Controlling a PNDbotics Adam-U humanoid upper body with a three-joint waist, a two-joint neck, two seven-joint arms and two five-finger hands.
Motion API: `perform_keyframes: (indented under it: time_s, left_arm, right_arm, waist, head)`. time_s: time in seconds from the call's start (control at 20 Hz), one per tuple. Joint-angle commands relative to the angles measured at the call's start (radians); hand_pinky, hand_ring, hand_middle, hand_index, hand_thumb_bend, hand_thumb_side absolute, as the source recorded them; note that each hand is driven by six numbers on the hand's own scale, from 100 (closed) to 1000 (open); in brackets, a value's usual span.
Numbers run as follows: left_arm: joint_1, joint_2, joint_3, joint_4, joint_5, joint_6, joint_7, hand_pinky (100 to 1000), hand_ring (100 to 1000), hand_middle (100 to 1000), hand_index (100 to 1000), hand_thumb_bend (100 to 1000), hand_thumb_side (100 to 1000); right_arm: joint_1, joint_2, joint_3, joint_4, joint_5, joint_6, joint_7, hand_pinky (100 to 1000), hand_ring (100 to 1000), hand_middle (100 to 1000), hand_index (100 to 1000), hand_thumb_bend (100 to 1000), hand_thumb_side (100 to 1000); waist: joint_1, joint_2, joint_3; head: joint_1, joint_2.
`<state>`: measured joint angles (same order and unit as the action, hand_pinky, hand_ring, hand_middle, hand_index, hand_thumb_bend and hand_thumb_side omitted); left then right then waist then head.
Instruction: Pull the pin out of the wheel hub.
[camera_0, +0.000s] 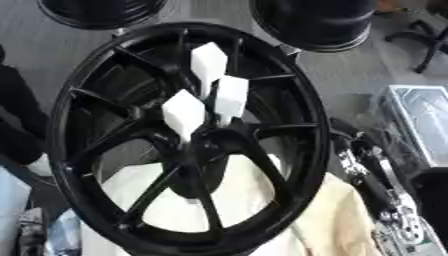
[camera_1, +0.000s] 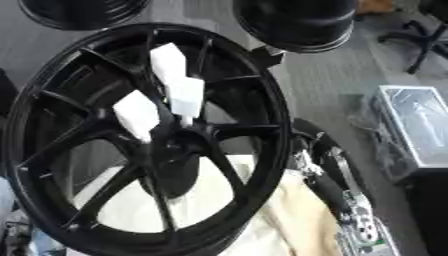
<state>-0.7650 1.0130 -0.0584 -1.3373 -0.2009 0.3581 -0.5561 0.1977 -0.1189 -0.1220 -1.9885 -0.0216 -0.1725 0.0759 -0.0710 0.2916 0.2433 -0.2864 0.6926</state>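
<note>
right hand: we see the right hand (camera_1: 337, 187) low at the right, just outside the rim, black and silver; it holds nothing that we can see, but whether its fingers are curled or straight we cannot tell
left hand: we find it in neither view
pins: three white pins (camera_0: 206, 95) stand in the wheel hub (camera_0: 203, 142), clustered above its centre; blocky faceted heads, thin stems running down into the hub; the top two overlap in view, the lower left one sits a little apart
pin material: we read matte white, probably plastic or foam; stems are too blurred to judge
wheel hub: at the middle of a black alloy wheel (camera_0: 79, 100), glossy, thin paired spokes, open gaps between them
support: wheel lies tilted on a pale yellow cloth (camera_0: 341, 215), soft and creased
around: more black wheels (camera_1: 297, 20) at the far edge; a clear plastic box (camera_1: 420, 125) at the right on grey floor
stage: all three pins are seated in the hub and the hand is well apart from them
risk 1: heads crowd together, so we expect a reach for one could knock or drag its neighbour
risk 2: an off-axis pull could jam or bend a thin stem
risk 3: cloth may let the wheel slide or rock under a pull
risk 4: fingers could catch on the spokes on the way in
</note>
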Motion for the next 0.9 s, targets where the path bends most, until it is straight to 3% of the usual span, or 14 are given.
perform_keyframes:
  time_s: [0.05,0.35,0.6,0.9]
  left_arm:
    - [-0.013,0.042,0.022,-0.001,0.006,-0.014,-0.001,803,866,850,901,212,843]
    - [-0.011,0.04,0.028,0.008,0.013,-0.024,0.007,786,850,829,890,103,819]
    - [-0.013,0.036,0.037,0.004,0.033,-0.011,0.048,733,792,765,832,100,752]
    - [-0.029,-0.015,0.139,-0.046,0.108,0.029,0.141,651,727,691,733,100,773]
  right_arm:
    - [0.0,-0.02,-0.001,-0.011,-0.008,-0.005,0.003,1000,854,908,829,100,532]
    - [0.001,-0.022,-0.002,-0.011,-0.012,-0.008,0.004,1000,854,908,829,100,532]
    - [0.002,-0.022,-0.002,-0.011,-0.013,-0.007,0.004,1000,854,908,829,100,532]
    - [0.003,-0.018,-0.003,-0.011,-0.016,-0.006,0.003,1000,853,907,828,100,542]
  waist:
    - [0.008,-0.013,0.0]
    - [0.009,-0.013,0.0]
    - [0.009,-0.014,0.001]
    - [0.004,-0.018,0.006]
  head:
    - [0.0,-0.004]
    - [-0.006,0.0]
    - [-0.009,0.0]
    - [-0.017,0.003]
